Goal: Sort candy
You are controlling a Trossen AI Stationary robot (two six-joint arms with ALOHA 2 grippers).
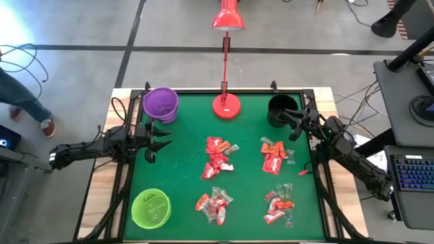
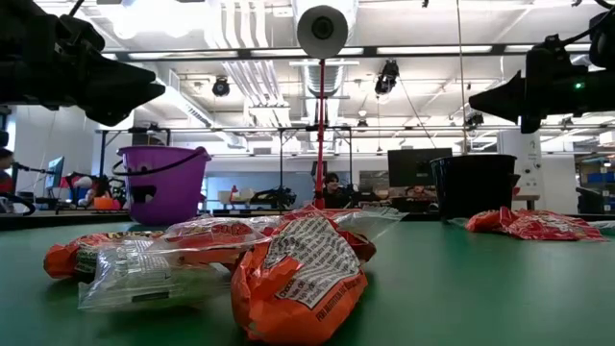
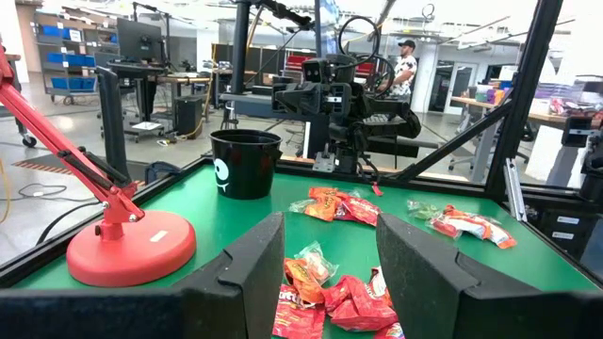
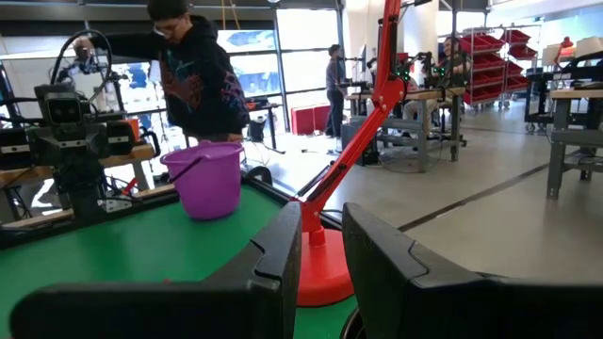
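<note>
From above, the candy point(image 1: 218, 157) lies in four heaps mid-counter point(image 1: 176, 169), between the left pincer point(image 1: 161, 140) and the right pincer point(image 1: 293, 124) by the black cup point(image 1: 279, 110); three cups in all.

At counter level, both hang above.

The wrist views show each pincer parted, holding nothing.

Overhead, table-level, two wrist views
</note>
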